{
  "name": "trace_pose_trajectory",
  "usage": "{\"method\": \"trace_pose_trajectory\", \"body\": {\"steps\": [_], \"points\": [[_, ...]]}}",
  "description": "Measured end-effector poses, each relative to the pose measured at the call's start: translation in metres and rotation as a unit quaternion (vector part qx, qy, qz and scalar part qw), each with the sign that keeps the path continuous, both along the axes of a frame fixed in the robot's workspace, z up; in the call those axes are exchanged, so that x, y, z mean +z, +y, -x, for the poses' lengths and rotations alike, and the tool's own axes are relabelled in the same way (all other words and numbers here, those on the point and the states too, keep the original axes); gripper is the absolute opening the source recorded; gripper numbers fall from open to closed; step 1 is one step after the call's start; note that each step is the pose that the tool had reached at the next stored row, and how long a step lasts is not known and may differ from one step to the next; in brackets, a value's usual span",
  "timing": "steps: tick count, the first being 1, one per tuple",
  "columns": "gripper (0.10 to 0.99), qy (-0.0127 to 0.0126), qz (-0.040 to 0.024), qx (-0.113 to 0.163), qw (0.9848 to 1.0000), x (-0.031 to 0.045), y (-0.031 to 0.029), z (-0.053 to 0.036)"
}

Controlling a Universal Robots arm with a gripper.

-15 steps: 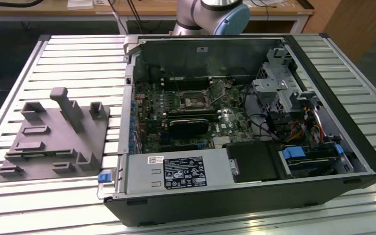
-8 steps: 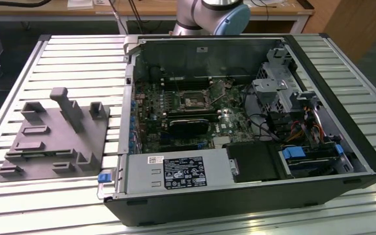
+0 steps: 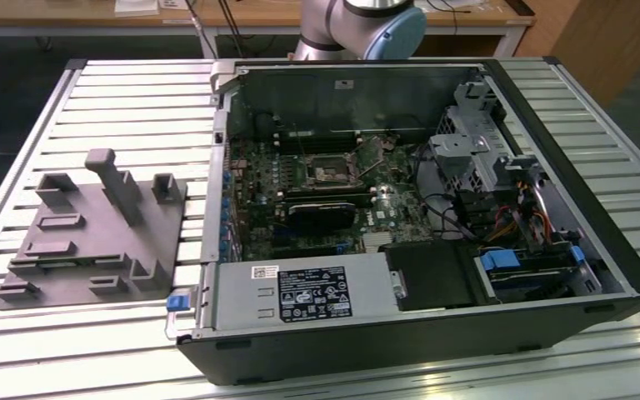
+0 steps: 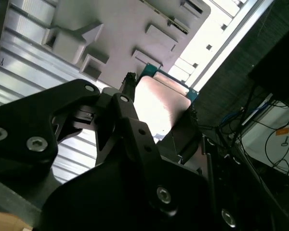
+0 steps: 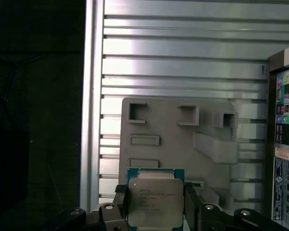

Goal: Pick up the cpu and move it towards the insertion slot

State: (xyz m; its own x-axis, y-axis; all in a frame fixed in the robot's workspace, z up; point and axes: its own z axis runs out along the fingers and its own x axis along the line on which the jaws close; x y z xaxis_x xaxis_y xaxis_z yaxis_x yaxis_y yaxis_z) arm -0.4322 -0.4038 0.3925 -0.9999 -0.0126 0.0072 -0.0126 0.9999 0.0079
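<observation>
The exterior view shows the insertion slot (image 3: pixel 329 173), a small square socket with a shiny metal frame and a dark centre. It sits inside the open black computer case (image 3: pixel 409 354), a little above the middle of the frame. The grey moulded block (image 3: pixel 92 237) with upright posts lies on the slatted aluminium table (image 3: pixel 131 92) at the exterior view's left. The arm's grey and blue joint (image 3: pixel 370 25) stands at the top centre, behind the case.

The first wrist view shows the cpu (image 5: pixel 155 199), a thin square chip with a silvery face. The black gripper (image 5: pixel 155 207) clamps it by two opposite edges, in front of the grey block and outside the case. In the second wrist view the chip's face shines bright.
</observation>
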Motion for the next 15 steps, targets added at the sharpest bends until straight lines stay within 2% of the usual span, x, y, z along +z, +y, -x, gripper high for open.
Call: {"method": "trace_pose_trajectory", "body": {"steps": [5,15], "points": [[0.545,-0.0001,-0.0011,0.0,1.0,0.0004,0.0,-0.0034],[0.545,0.0,-0.0014,0.0,1.0,0.0004,0.0,-0.0204]]}}
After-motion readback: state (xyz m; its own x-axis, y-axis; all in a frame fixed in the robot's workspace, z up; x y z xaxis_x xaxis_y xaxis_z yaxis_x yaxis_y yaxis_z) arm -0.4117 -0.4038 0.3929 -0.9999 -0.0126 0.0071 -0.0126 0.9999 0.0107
